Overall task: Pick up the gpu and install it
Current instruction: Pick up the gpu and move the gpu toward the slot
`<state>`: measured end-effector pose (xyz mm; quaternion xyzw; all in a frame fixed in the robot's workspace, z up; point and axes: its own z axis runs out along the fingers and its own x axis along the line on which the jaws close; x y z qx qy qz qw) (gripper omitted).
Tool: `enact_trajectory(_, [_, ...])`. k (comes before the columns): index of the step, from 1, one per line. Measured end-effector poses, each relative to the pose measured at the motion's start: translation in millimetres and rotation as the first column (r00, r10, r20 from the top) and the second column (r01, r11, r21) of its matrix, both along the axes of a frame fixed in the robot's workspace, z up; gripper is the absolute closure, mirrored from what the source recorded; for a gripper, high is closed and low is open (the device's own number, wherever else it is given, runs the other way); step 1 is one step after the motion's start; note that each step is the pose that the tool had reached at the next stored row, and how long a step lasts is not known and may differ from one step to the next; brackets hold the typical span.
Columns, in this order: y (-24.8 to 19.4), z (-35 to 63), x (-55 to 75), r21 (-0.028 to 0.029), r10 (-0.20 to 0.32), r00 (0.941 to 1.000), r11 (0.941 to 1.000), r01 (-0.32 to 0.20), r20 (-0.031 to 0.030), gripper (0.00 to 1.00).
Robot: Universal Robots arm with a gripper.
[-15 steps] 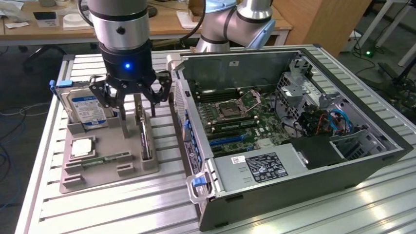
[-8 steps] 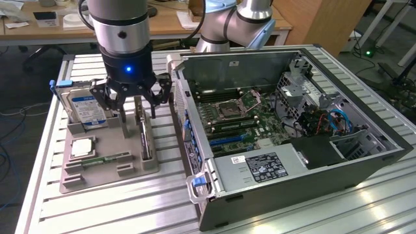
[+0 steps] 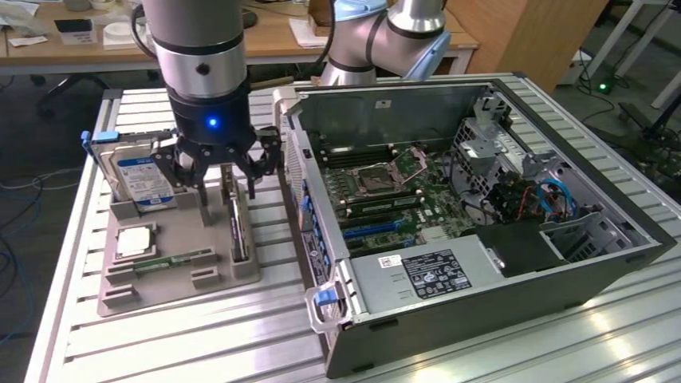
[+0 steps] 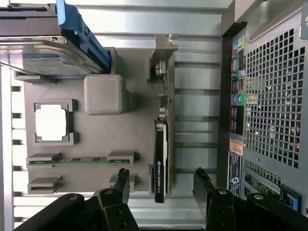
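Note:
The gpu (image 3: 236, 227) stands on edge in a slot of the grey holder tray (image 3: 181, 279), thin and dark with a silver bracket at its far end. My gripper (image 3: 226, 191) hangs straight above it, open, one black finger on each side of the card. In the wrist view the gpu (image 4: 161, 144) runs between my fingertips (image 4: 123, 177), with its black cooler side nearest them. A clear gap shows on both sides, and the gripper (image 4: 162, 180) holds nothing.
On the same tray sit a silver hard drive with a blue label (image 3: 143, 179), a processor (image 3: 135, 239) and a green memory stick (image 3: 171, 262). The open computer case (image 3: 596, 271) lies close on the exterior view's right, motherboard (image 3: 383, 191) exposed. Another arm (image 3: 383, 40) stands behind it.

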<state>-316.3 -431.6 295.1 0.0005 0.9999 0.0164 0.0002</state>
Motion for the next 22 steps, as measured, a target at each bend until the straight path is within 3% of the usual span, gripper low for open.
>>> enact_trajectory(8, [8.1,-9.9,0.0,-0.0044,0.001,1.0000,1.0000,-0.001,0.0001,0.35])
enact_trajectory(22, [8.3,-34.8,-0.1,-0.0053,0.007,1.0000,1.0000,-0.007,-0.0022,0.35])
